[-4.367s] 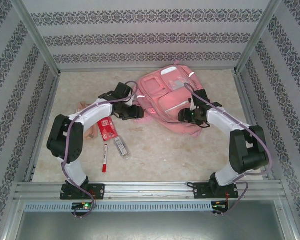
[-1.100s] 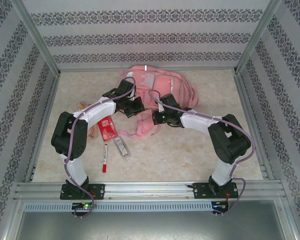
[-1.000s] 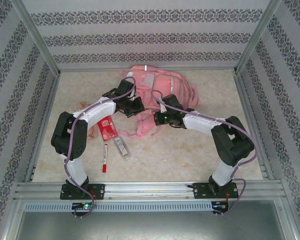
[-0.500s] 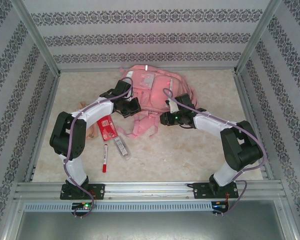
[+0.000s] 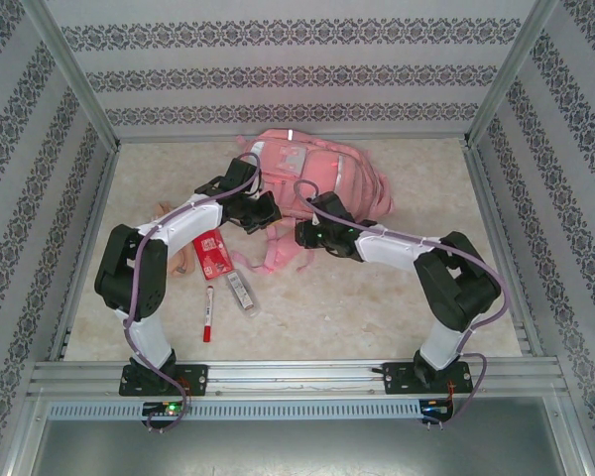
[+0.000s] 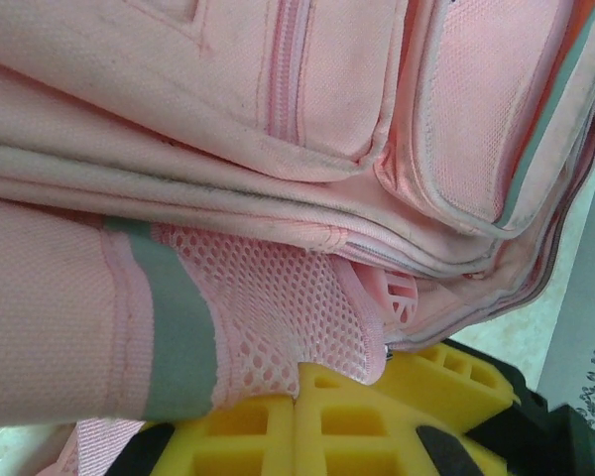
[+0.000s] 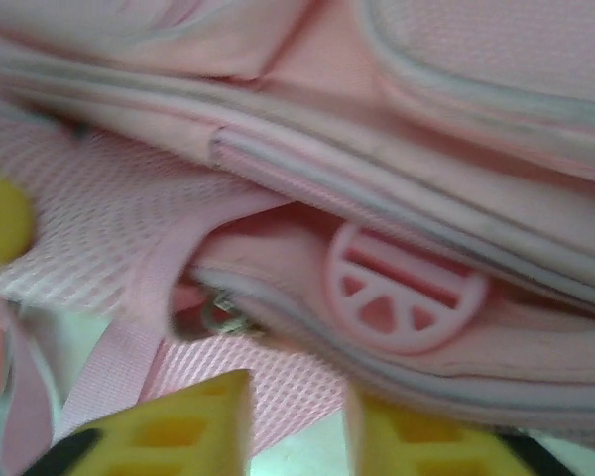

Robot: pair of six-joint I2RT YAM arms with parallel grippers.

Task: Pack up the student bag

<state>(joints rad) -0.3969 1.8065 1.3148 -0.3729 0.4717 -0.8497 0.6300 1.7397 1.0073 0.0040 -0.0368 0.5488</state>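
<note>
The pink student bag (image 5: 322, 174) lies at the back middle of the table, its straps trailing toward me. My left gripper (image 5: 266, 216) is at the bag's near left corner. In the left wrist view its yellow fingers (image 6: 297, 382) are shut on the mesh side pocket (image 6: 278, 307) of the student bag (image 6: 278, 149). My right gripper (image 5: 299, 235) sits just right of it at the bag's near edge. In the right wrist view it (image 7: 297, 426) stands open below a round pink zip pull (image 7: 405, 293) and a small metal ring (image 7: 218, 319), with nothing between the fingers.
A red packet (image 5: 214, 255), a small grey-clear item (image 5: 241, 292) and a red marker (image 5: 208, 313) lie on the table left of centre. A peach-pink item (image 5: 164, 210) peeks out beside the left arm. Metal rails edge the table.
The right gripper, now less open, drew back to the right, then moved left again to the bag's near edge. The left gripper closed on the bag.
</note>
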